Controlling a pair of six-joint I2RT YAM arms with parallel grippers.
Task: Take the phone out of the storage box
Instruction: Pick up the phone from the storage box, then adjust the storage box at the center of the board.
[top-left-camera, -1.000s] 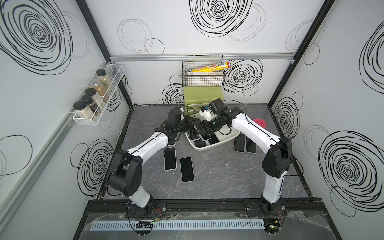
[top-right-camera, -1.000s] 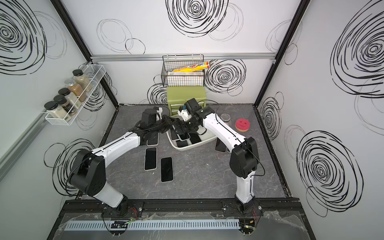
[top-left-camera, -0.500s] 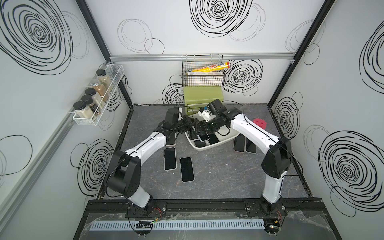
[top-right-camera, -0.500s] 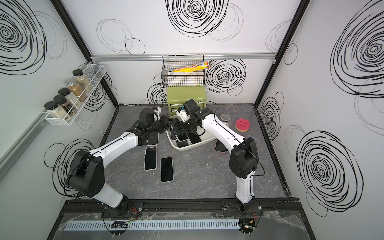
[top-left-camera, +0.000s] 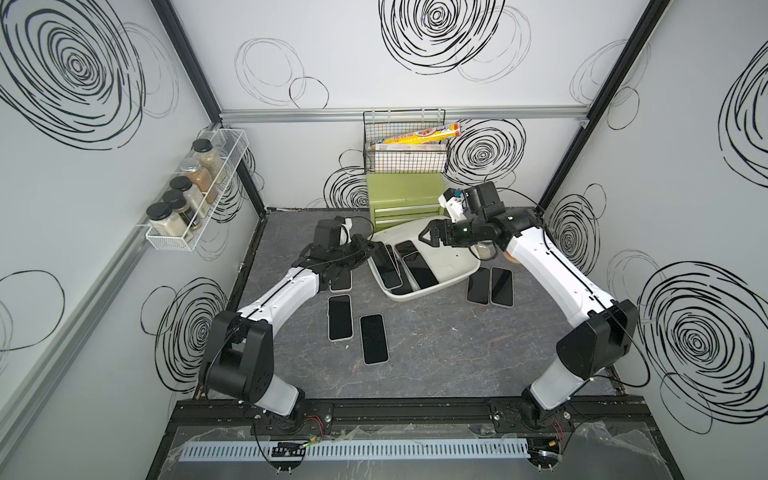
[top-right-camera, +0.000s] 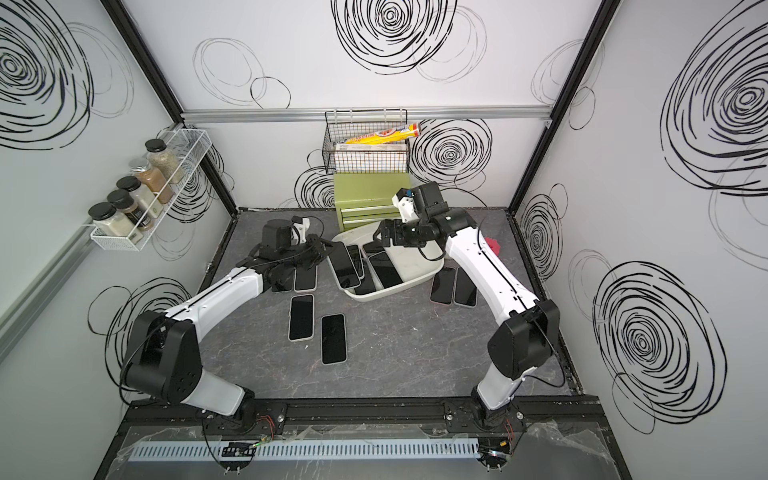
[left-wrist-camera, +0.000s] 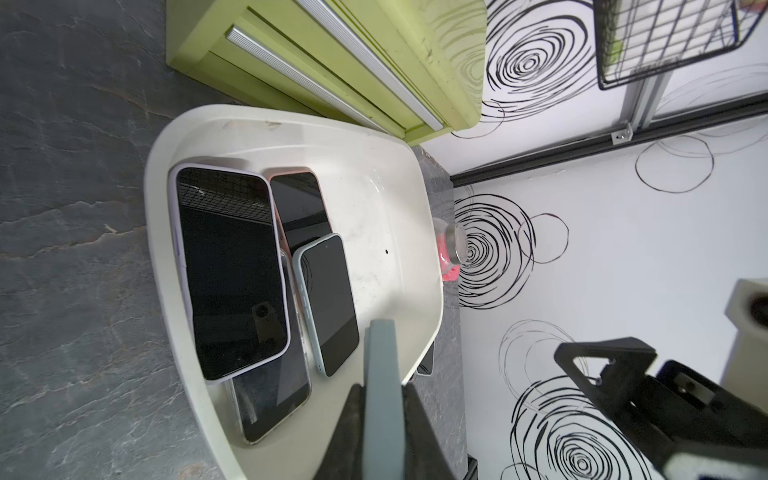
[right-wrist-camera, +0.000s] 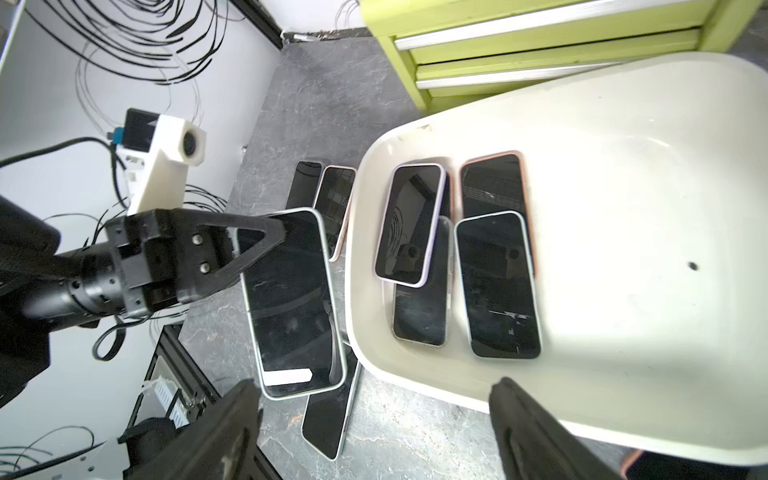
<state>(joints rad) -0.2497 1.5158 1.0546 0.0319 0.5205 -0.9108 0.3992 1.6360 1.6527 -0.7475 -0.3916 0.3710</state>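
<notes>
The left gripper (right-wrist-camera: 266, 241) is clamped on one end of a phone (right-wrist-camera: 291, 299) in a pale case, screen up. The phone is held off the tabletop (top-left-camera: 436, 353) at the storage box (right-wrist-camera: 623, 199), its long edge alongside the rim on the left arm's side, with other phones lying on the table beneath it; in both top views it overlaps that rim, so from above it cannot be told whether it is wholly clear of the box; the left wrist view shows it edge-on between the two black fingers (left-wrist-camera: 419, 436). The right gripper (top-left-camera: 429, 237) stands released over the far part of the box; the right wrist view shows its jaws spread wide, grasping nothing. Five phones lie inside the box, gathered at the end nearest the left arm: a lilac-cased phone (left-wrist-camera: 230, 266) resting on a clear-cased phone (left-wrist-camera: 270, 403) and another mostly hidden phone, with a pink-cased phone (left-wrist-camera: 299, 203) and a pale-blue-cased phone (left-wrist-camera: 328, 299) beside them. The box sits in front of the green drawer chest (top-left-camera: 405, 195); on the tabletop a pair of phones (top-left-camera: 478, 286) lies side by side to the right of the box, and four phones (top-left-camera: 340, 318) lie to its left near the left arm.
</notes>
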